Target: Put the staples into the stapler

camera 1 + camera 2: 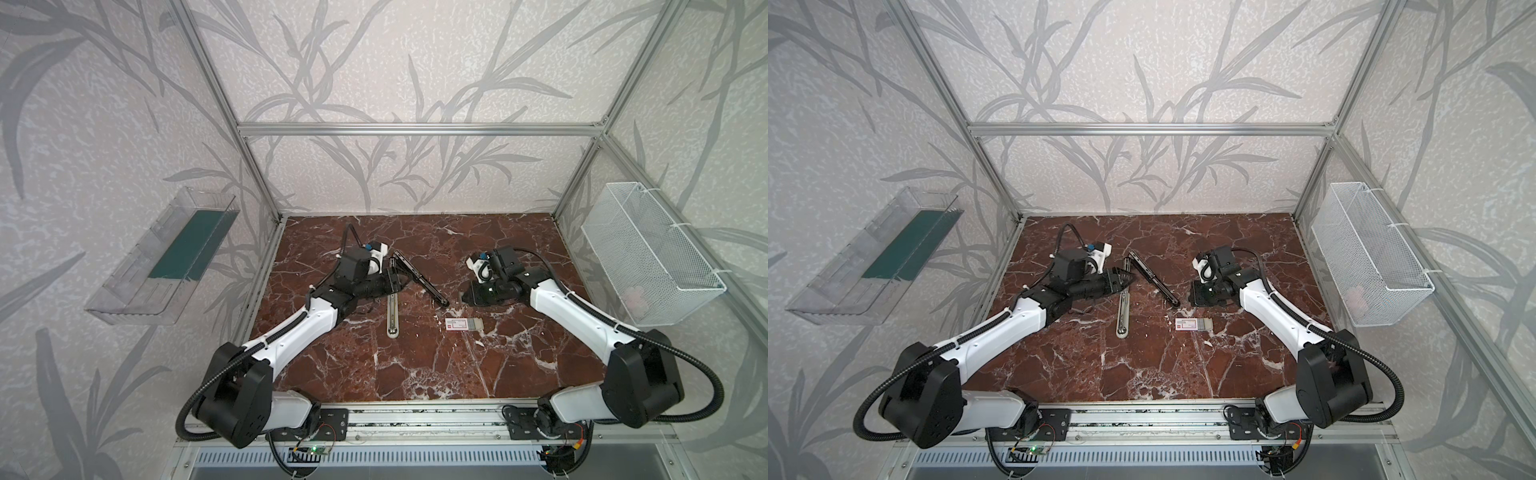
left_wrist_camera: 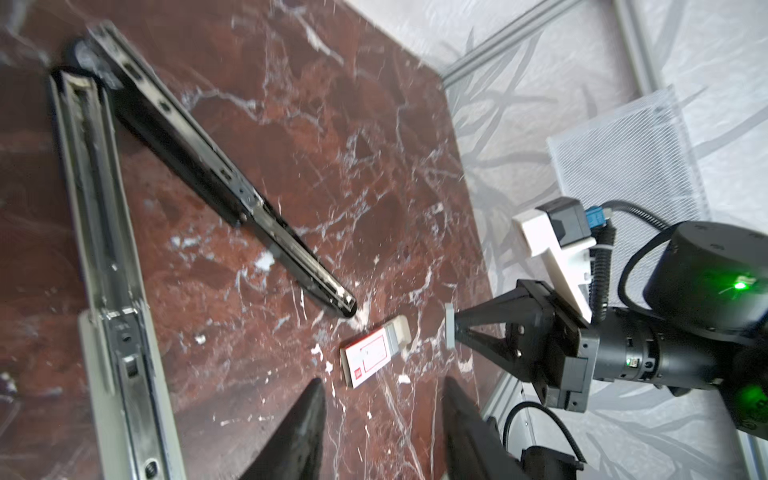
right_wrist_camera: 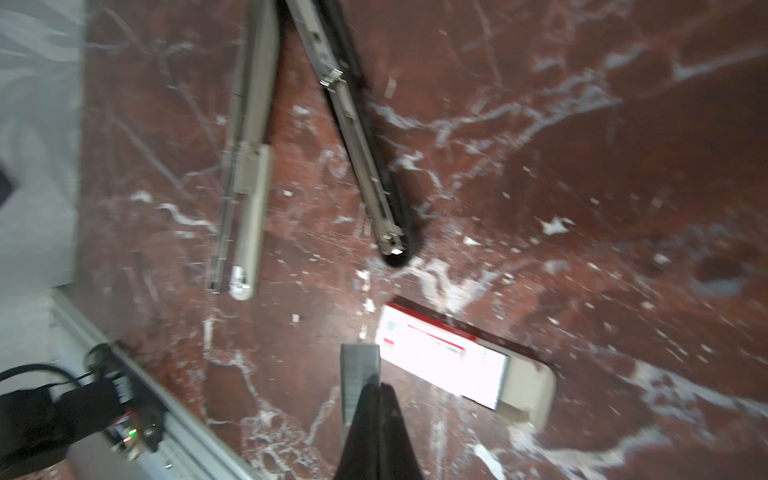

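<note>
The left arm (image 1: 291, 332) reaches out from the front and bends at the elbow. Its wrist lies low and points toward the middle. The left gripper (image 2: 384, 384) holds its two black fingers (image 2: 305, 419) wide apart. The right arm (image 1: 569, 311) reaches out the same way from its own side and points toward the left one. The right gripper (image 3: 379, 390) hangs low, its tips pinched tight on the staples (image 3: 360, 370).

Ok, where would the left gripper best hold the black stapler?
Probably pinch the stapler across its narrow sides near the far end, from above: it lies flat and slim, rail exposed; that leaves the near tip free for the staples.
</note>
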Motion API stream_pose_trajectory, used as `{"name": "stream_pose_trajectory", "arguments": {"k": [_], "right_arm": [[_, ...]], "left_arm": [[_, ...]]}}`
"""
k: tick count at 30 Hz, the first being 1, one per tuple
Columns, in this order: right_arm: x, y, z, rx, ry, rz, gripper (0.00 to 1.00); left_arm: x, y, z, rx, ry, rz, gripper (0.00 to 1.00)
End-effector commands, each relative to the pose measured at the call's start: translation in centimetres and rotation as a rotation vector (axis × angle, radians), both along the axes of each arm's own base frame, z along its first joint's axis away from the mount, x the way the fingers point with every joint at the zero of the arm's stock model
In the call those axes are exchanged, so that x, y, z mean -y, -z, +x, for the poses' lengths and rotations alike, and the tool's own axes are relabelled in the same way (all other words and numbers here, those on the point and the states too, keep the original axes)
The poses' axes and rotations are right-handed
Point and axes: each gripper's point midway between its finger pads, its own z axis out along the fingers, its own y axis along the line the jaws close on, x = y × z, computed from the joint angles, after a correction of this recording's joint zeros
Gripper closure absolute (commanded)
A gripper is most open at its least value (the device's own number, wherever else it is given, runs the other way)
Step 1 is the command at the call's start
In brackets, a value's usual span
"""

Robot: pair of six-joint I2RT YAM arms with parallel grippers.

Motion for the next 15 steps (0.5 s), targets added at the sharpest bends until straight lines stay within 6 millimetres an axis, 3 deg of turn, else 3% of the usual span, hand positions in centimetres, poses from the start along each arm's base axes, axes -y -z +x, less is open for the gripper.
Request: {"name": "stream_pose_trajectory", "arguments": {"k": [1, 8, 11, 15], "right_arm": [[-4.3, -6.5, 0.7, 0.104, -0.125, 0.290, 1.00], [-8.2, -12.4, 0.8, 0.171, -0.262, 0.573, 1.00], [-9.2, -14.0, 0.3, 0.164, -0.309, 0.669, 1.00], [-10.2, -14.8, -0.7, 0.157, -0.370, 0.719, 1.00]], "left_arm": [[0.1, -4.4, -0.3, 0.071, 0.054, -0.188, 0.45], [1.1, -9.1, -2.2, 0.179, 0.202, -0.411, 0.46], [1.4, -11.1, -3.0, 0.223, 0.268, -0.534, 0.42], [1.5, -12.0, -3.5, 0.237, 0.317, -0.623, 0.41]]}}
